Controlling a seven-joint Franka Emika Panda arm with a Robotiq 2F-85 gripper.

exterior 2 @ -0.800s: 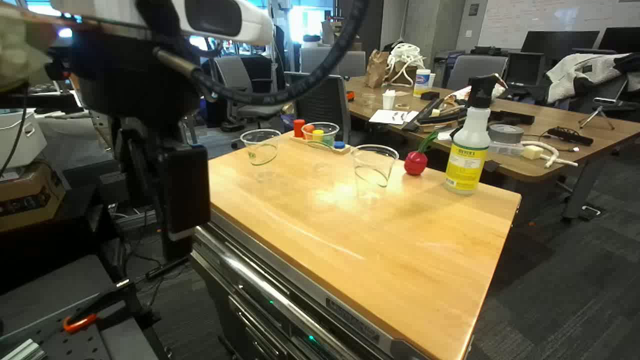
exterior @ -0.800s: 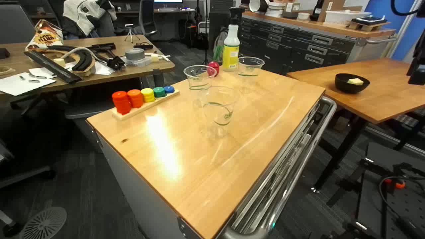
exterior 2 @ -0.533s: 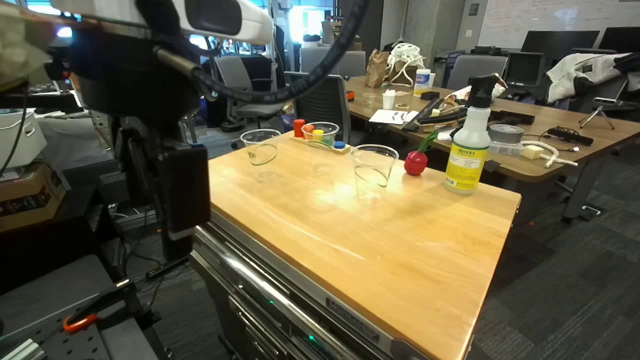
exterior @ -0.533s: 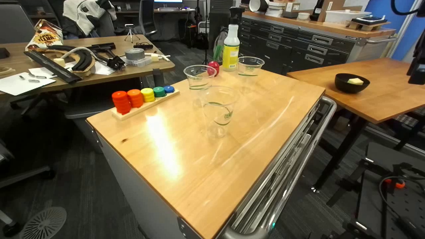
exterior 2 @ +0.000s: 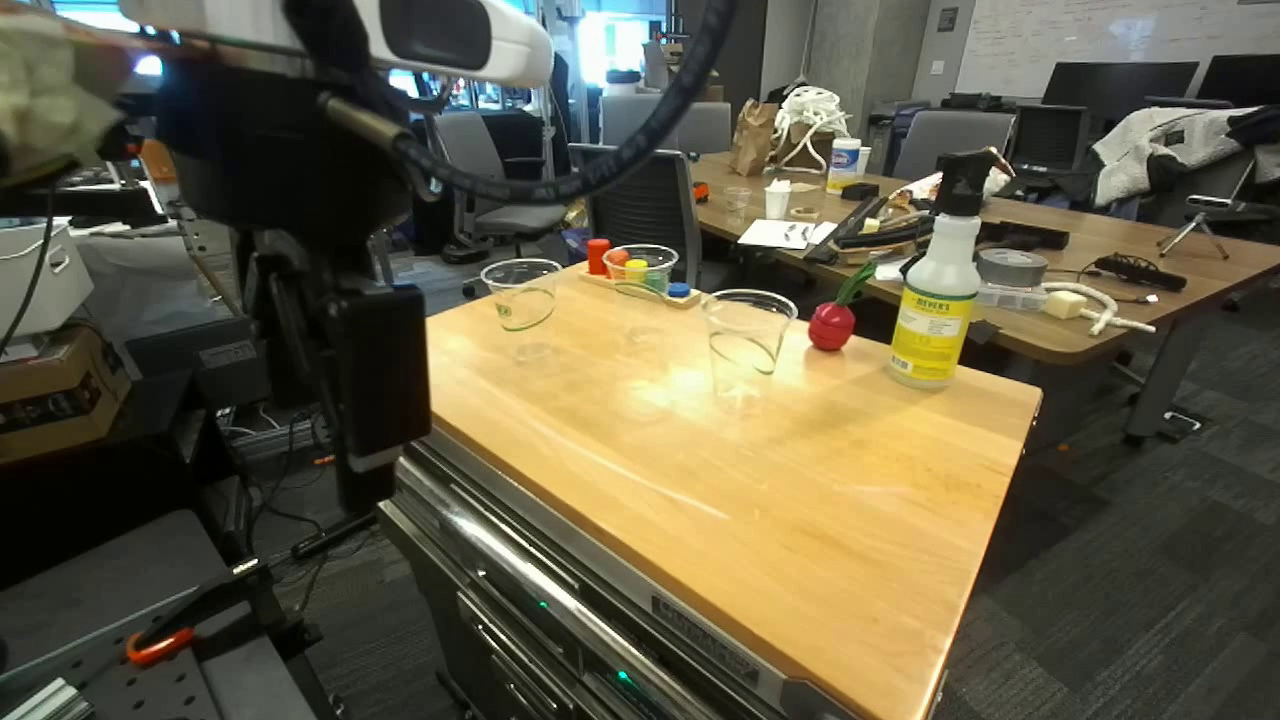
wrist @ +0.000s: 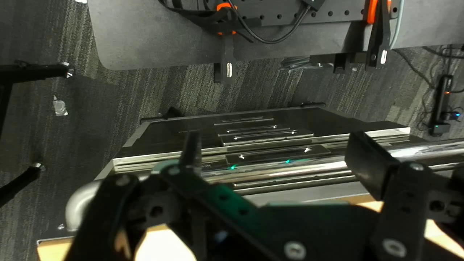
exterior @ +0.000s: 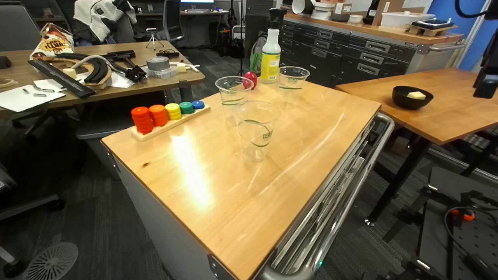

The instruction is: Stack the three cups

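Note:
Three clear plastic cups stand upright and apart on the wooden cart top (exterior: pixel 233 217). In an exterior view they are the near cup (exterior: pixel 256 130), the cup by the red radish-like object (exterior: pixel 234 91) and the cup right of the spray bottle (exterior: pixel 292 79). All three also show in an exterior view: one cup (exterior 2: pixel 522 300) nearest my arm, one cup (exterior 2: pixel 641 270) before the coloured blocks, one cup (exterior 2: pixel 750 335) in the middle. My gripper (wrist: pixel 278 156) is open and empty. The gripper (exterior 2: pixel 350 440) hangs beside the cart's handle edge, away from the cups. The wrist view shows no cups.
A yellow-labelled spray bottle (exterior 2: pixel 935 300) and a red radish-like object (exterior 2: pixel 831 325) stand on the cart top. A rack of coloured blocks (exterior: pixel 167 116) lies along one edge. A metal handle (wrist: pixel 272 174) runs along the cart's side. A black bowl (exterior: pixel 412 97) sits on a separate table.
My gripper has shifted slightly toward the cart, to the right in an exterior view and slightly to the left in an exterior view. The cups have not moved.

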